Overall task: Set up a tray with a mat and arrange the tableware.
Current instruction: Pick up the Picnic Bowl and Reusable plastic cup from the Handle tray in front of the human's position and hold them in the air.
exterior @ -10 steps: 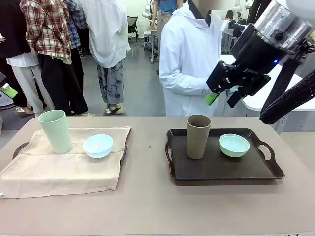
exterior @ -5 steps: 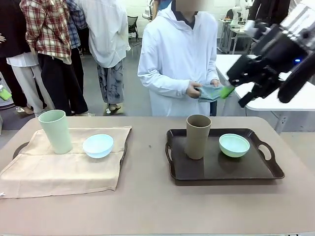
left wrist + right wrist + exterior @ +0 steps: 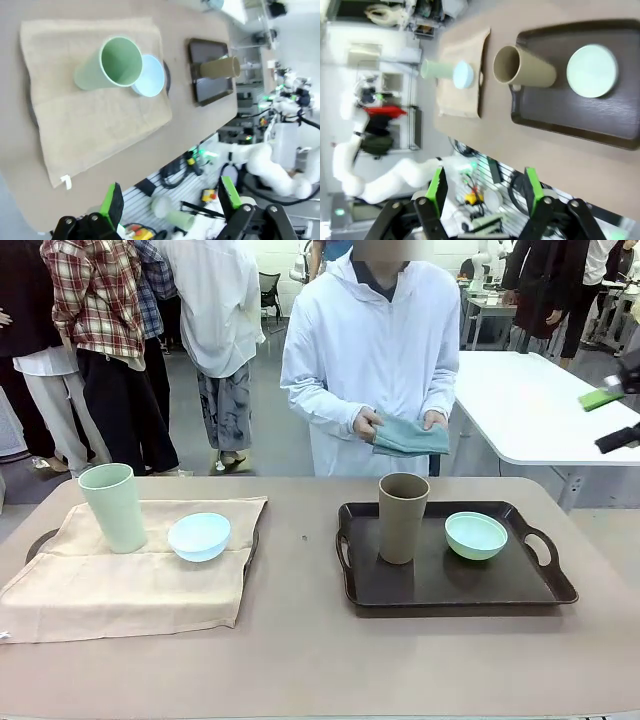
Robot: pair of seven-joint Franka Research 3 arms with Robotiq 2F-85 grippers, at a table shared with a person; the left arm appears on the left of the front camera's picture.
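Surface (image 3: pixel 300 660) first, from the front view: it carries two trays. On my left a beige mat (image 3: pixel 130 590) drapes over the left tray (image 3: pixel 38 543). The green tumbler (image 3: pixel 112 507) stands upright on the mat, with the blue bowl (image 3: pixel 199 536) just beside it. On my right, the bare right tray (image 3: pixel 450 598) holds the brown tumbler (image 3: pixel 403 517), upright, and the mint bowl (image 3: pixel 476 535) near it, not touching. Across the surface a person (image 3: pixel 370 350) holds a folded teal cloth (image 3: pixel 408 436) in both hands. My right claw (image 3: pixel 612 418) hangs at the picture's right edge, well above the right tray, with one green pad showing.

Left wrist view: my left claw (image 3: pixel 170 202) stands wide open with nothing between its pads. It is high over the mat (image 3: pixel 90 115), where I see the green tumbler (image 3: pixel 112 62) and blue bowl (image 3: pixel 149 76). Farther off, the brown tumbler (image 3: pixel 220 68) stands on the right tray (image 3: pixel 212 91).

Right wrist view: my right claw (image 3: pixel 485 192) is spread wide and empty. It looks down on the right tray (image 3: pixel 600 120), where the brown tumbler (image 3: pixel 522 67) and mint bowl (image 3: pixel 592 70) stand apart. Beyond lies the mat (image 3: pixel 462 100) with the green tumbler (image 3: pixel 437 69) and blue bowl (image 3: pixel 463 74).
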